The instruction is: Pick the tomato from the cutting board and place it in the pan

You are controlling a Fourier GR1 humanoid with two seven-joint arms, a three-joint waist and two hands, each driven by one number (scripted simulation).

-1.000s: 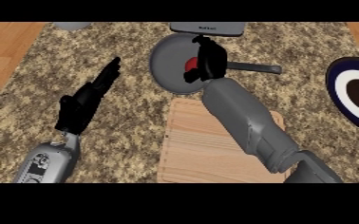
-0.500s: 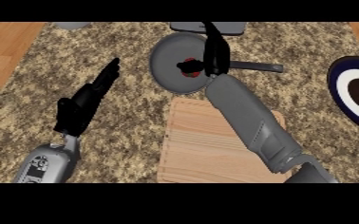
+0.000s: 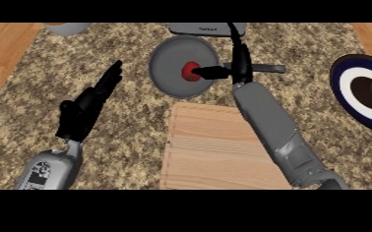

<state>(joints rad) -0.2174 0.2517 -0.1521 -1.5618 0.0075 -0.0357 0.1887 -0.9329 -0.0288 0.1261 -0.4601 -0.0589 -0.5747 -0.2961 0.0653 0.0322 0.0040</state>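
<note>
The red tomato [image 3: 190, 71] lies inside the grey pan [image 3: 173, 81], near its middle. My right hand [image 3: 240, 64] stands just right of the pan, over its handle [image 3: 270, 69]. Its fingers are straight and point away from me, and its thumb [image 3: 210, 71] reaches left to the tomato's edge. I cannot tell whether the thumb touches the tomato. The hand is open and holds nothing. The wooden cutting board [image 3: 216, 150] lies bare below the pan, partly under my right forearm. My left hand [image 3: 87, 110] rests open at the left, fingers up.
A dark plate with a white ring [image 3: 353, 89] sits at the right edge. A grey appliance [image 3: 206, 28] stands behind the pan, and a grey bowl [image 3: 68, 28] at the top left. Wood strips border the speckled counter at the top corners.
My right hand was curled round the tomato over the pan. It has opened and shifted right, and the tomato now sits uncovered in the pan. The left hand has not moved.
</note>
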